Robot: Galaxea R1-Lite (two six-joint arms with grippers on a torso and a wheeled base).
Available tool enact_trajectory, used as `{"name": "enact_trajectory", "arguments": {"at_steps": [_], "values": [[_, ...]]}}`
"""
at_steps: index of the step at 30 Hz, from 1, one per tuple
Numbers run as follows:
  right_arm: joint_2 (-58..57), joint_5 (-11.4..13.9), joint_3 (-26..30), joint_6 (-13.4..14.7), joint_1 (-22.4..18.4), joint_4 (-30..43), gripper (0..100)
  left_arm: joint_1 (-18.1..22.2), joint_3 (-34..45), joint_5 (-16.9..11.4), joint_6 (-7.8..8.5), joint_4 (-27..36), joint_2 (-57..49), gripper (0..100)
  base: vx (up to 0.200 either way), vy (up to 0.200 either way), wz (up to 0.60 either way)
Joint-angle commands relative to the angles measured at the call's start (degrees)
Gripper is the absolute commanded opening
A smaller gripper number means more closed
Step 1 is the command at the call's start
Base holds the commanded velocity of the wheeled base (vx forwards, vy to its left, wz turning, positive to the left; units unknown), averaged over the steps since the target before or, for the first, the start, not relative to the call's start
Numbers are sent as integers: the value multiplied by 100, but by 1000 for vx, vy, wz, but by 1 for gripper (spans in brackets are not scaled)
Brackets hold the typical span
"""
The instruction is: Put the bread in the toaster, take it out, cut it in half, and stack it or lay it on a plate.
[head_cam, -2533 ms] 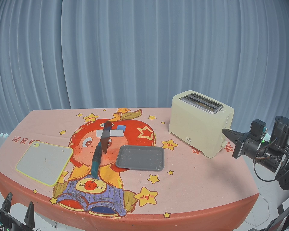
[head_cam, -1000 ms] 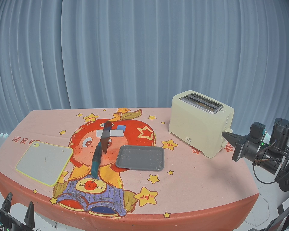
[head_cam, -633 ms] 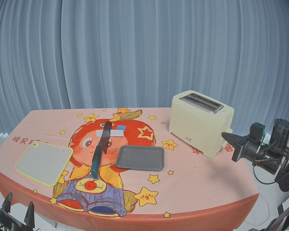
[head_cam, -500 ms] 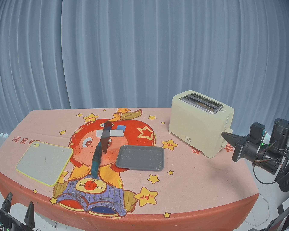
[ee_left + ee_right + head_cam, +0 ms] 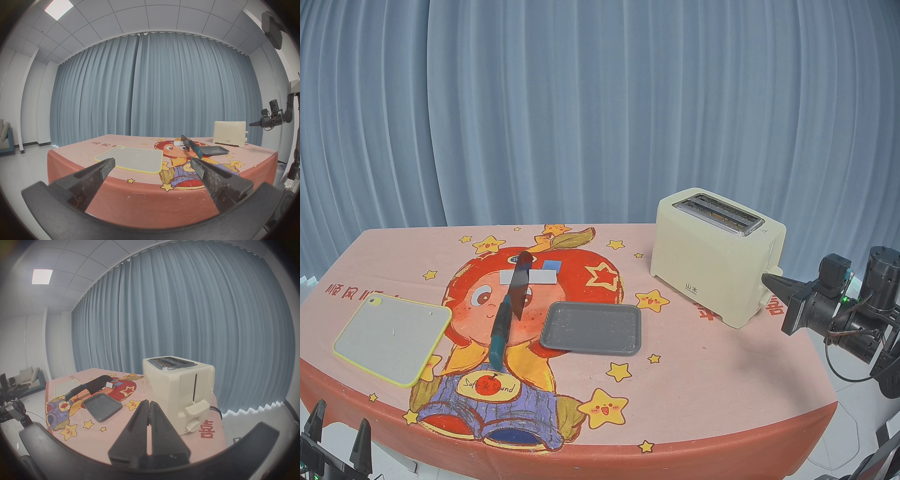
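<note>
A cream two-slot toaster (image 5: pixel 715 256) stands on the right side of the table. Its side lever (image 5: pixel 197 406) sits low in its slit. Something brownish shows in the slots (image 5: pixel 720 214), but I cannot tell whether it is bread. My right gripper (image 5: pixel 765 279) is shut and empty, with its tips just off the toaster's lever end, level with the lever. My left gripper (image 5: pixel 339 431) hangs open and empty just off the table's front left edge, a little above the table top. A grey plate (image 5: pixel 592 327) lies mid-table. A knife (image 5: pixel 509 306) with a teal handle lies to its left.
A pale cutting board (image 5: pixel 392 337) with a yellow-green rim lies at the front left. White and blue tape patches (image 5: pixel 537 272) mark the cloth behind the knife. Bare cloth stretches between the plate and the table's front edge. A blue curtain hangs behind.
My right gripper has sunk a little beside the toaster's lever end and drawn back very slightly. The left gripper and the things on the table have stayed put.
</note>
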Motion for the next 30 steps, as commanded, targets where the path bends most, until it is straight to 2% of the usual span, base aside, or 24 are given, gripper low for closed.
{"name": "enact_trajectory", "arguments": {"at_steps": [1,30], "values": [[9,-20,-6,-1,1,2,0,2,101,4,-2,-2,0,100,0,0,0],[18,-29,257,8,28,64,0,2,101,4,-2,-2,0,100,0,0,0]]}}
